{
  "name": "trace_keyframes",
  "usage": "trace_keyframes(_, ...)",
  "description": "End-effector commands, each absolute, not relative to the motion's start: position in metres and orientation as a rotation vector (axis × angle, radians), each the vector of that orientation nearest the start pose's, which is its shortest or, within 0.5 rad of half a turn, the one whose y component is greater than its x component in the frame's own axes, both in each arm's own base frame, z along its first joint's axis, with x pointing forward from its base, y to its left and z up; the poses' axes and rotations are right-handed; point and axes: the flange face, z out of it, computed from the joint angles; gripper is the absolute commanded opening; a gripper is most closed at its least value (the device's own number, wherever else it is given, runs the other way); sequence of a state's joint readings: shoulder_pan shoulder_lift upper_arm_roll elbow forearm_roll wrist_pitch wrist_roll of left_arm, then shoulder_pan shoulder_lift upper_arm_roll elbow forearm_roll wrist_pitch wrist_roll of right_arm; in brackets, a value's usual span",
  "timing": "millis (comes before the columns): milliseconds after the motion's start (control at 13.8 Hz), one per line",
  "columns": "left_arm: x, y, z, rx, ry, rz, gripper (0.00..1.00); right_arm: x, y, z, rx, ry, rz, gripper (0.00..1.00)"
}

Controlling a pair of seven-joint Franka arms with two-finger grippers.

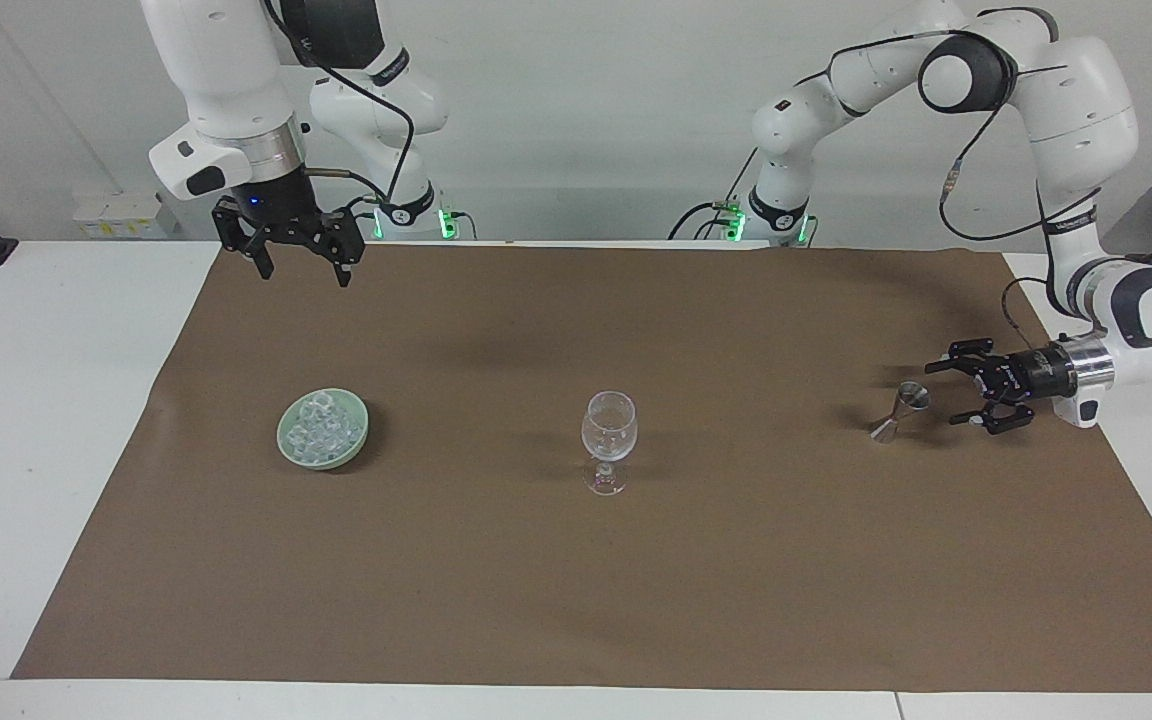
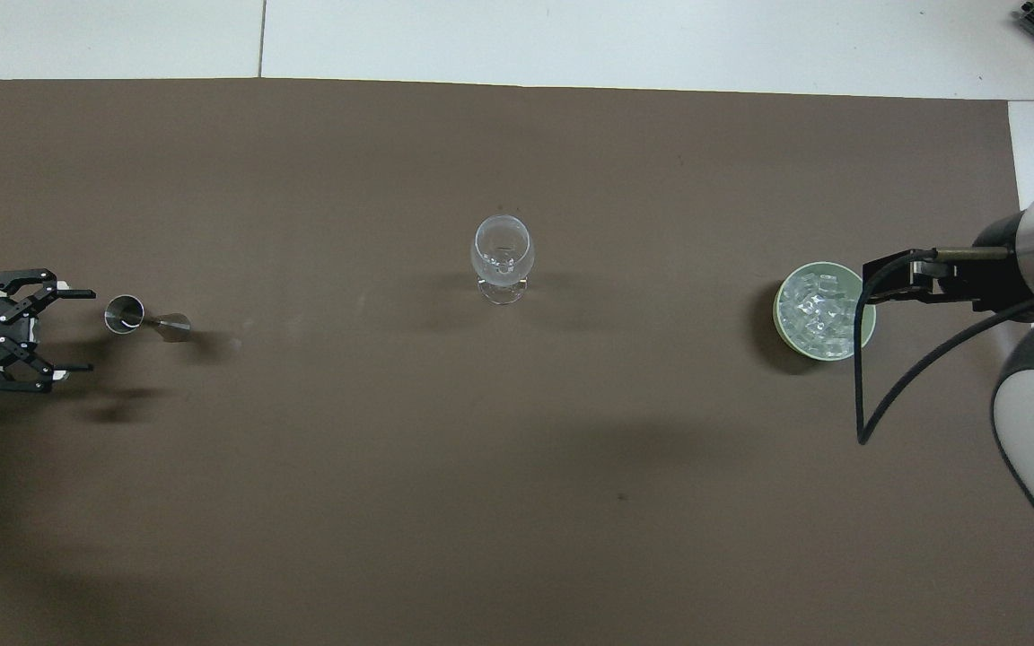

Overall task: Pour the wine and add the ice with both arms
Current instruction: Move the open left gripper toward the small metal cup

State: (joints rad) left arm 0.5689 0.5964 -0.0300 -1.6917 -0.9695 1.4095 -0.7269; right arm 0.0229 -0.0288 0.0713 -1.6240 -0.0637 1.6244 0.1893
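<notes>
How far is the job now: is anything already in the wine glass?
Nothing looks done: the wine glass looks empty and the ice lies heaped in its green bowl. In hand: the left pincer, open, is level with the metal jigger, not touching it. The right pincer waits open, raised. Pouring and adding ice remain.

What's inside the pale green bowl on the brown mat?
The pale green bowl holds a heap of clear ice cubes. The cubes cover its bottom, and in the overhead view the right arm's cable crosses its rim.
</notes>
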Motion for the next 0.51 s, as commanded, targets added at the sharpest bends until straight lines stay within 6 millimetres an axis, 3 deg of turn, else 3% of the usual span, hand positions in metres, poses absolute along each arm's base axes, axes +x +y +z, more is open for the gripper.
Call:
trace_keyframes(0,0.573,0.215,0.252,1.391,1.439,-1.058,1.0,0.542,0.045,0.621,-3.188,0.124,-0.062,1.0)
trace_keyframes(436,0.58,0.2,0.239,1.38,1.436,-1.071,1.0,0.542,0.044,0.621,-3.188,0.126,-0.062,1.0)
